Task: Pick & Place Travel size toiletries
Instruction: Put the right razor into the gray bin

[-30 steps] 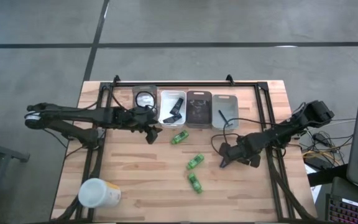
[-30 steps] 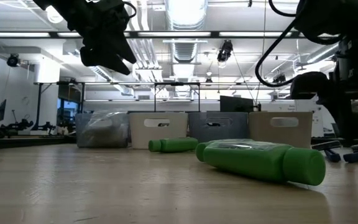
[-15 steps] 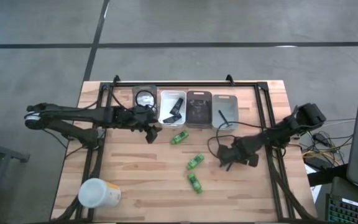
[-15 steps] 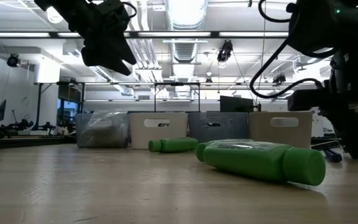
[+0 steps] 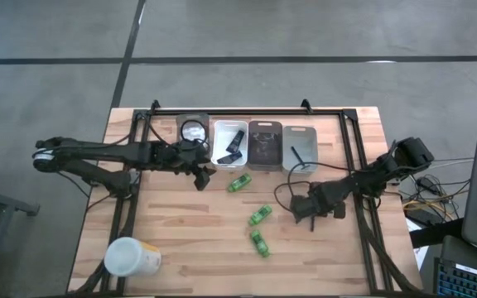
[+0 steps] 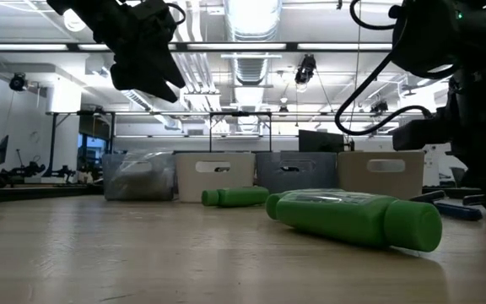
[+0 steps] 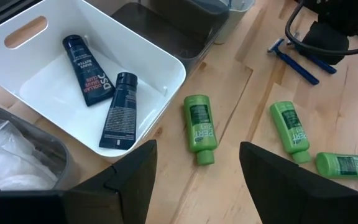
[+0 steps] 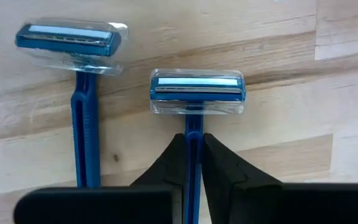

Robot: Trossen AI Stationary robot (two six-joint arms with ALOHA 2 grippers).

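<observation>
- Blue razor (image 8: 196, 102) lies on the table's right half, about 3 o'clock, its handle pinched narrow between the right gripper (image 8: 193, 163) fingers.
- Second razor (image 8: 79, 62) lies just beside; it could be nudged on the lift.
- Thin handle may slip.
- Left gripper (image 7: 194, 180) hovers spread wide, empty, near the white bin (image 7: 166, 59).

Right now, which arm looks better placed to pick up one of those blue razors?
The right. Its gripper already has its fingers closed around one razor's handle on the table, while the left gripper hangs open up by the white bin.
</observation>
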